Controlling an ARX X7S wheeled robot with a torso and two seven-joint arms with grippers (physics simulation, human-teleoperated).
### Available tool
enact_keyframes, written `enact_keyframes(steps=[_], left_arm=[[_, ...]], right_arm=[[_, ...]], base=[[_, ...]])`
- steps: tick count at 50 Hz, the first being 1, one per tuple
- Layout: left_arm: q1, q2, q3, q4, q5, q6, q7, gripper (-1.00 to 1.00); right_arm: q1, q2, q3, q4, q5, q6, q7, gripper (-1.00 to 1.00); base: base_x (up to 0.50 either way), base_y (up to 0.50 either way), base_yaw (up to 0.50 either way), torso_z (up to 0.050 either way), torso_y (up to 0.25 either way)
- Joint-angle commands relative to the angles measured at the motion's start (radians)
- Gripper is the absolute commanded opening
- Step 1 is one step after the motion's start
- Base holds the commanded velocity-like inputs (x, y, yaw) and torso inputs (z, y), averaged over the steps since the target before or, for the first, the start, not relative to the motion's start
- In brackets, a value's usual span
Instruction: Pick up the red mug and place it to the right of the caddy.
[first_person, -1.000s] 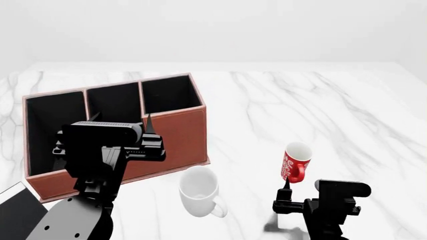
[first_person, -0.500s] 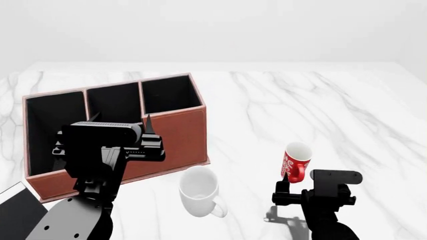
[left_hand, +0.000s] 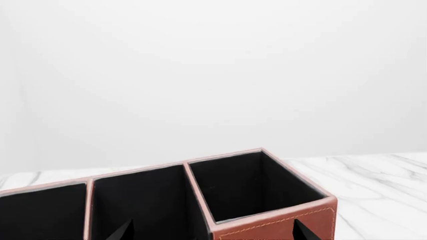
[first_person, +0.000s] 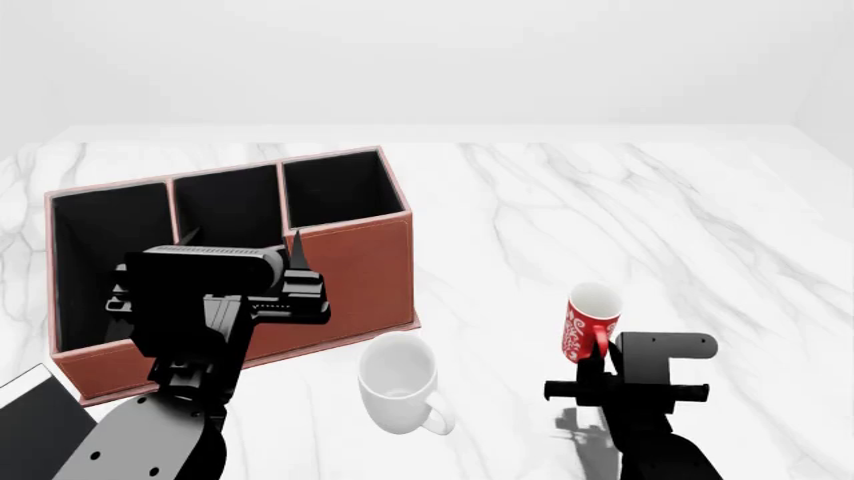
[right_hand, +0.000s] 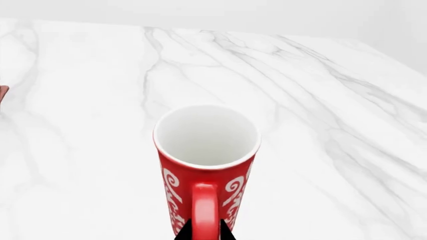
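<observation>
The red mug (first_person: 589, 319) with white lettering stands right of the white mug, well right of the caddy (first_person: 358, 268). In the right wrist view the red mug (right_hand: 207, 150) shows its white inside, and its handle (right_hand: 205, 210) sits tight between my right gripper's (right_hand: 204, 234) two black fingertips. My right gripper (first_person: 597, 358) is shut on that handle. My left gripper (first_person: 243, 240) is open and empty, hovering at the caddy's front wall. In the left wrist view the caddy (left_hand: 280, 222) fills the foreground with its black-lined compartments, between the left gripper's (left_hand: 212, 233) wide-apart tips.
A larger plain white mug (first_person: 398, 381) lies between the caddy and the red mug. A small black book (first_person: 34, 425) lies at the near left corner. The white marble table (first_person: 641, 220) stretches to the right and behind the red mug.
My right gripper has moved up from below the red mug to its handle and closed on it. The mug has shifted slightly up and stands straighter. The left arm has not moved.
</observation>
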Motion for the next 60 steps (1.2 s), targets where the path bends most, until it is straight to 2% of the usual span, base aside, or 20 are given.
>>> enact_keyframes(steps=[1,7,16,23,27,34,43,60], left_arm=[[0.005,-0.004,0.001,-0.006,-0.005,0.009,-0.004,1.00],[0.009,-0.007,0.001,-0.013,-0.008,0.018,-0.004,1.00],[0.009,-0.010,-0.002,-0.005,-0.015,0.015,-0.010,1.00],[0.006,-0.013,-0.004,-0.009,-0.019,0.015,-0.013,1.00],[0.007,-0.014,0.002,-0.014,-0.018,0.018,-0.015,1.00],[0.002,-0.015,-0.005,-0.018,-0.028,0.017,-0.015,1.00],[0.011,-0.018,-0.006,-0.019,-0.031,0.029,-0.017,1.00],[0.016,-0.024,-0.002,-0.022,-0.037,0.037,-0.024,1.00]], right_arm=[[0.009,0.001,-0.015,0.013,0.015,0.000,-0.010,-1.00],[0.028,0.014,-0.025,-0.045,0.020,0.039,-0.017,-1.00],[0.151,0.010,-0.102,0.031,-0.028,-0.040,-0.079,-1.00],[0.303,-0.046,-0.152,0.257,-0.061,-0.135,-0.118,-1.00],[0.437,-0.108,-0.176,0.532,-0.085,-0.270,-0.142,-1.00],[0.668,-0.218,-0.203,1.054,-0.089,-0.518,-0.275,-1.00],[0.696,-0.249,-0.233,1.057,-0.054,-0.424,-0.288,-1.00],[0.700,-0.250,-0.522,1.057,0.220,-0.407,-0.220,-1.00]], base=[[0.00,0.00,0.00,0.000,0.000],[0.00,0.00,0.00,0.000,0.000],[0.00,0.00,0.00,0.000,0.000],[0.00,0.00,0.00,0.000,0.000],[0.00,0.00,0.00,0.000,0.000],[0.00,0.00,0.00,0.000,0.000],[0.00,0.00,0.00,0.000,0.000],[0.00,0.00,0.00,0.000,0.001]])
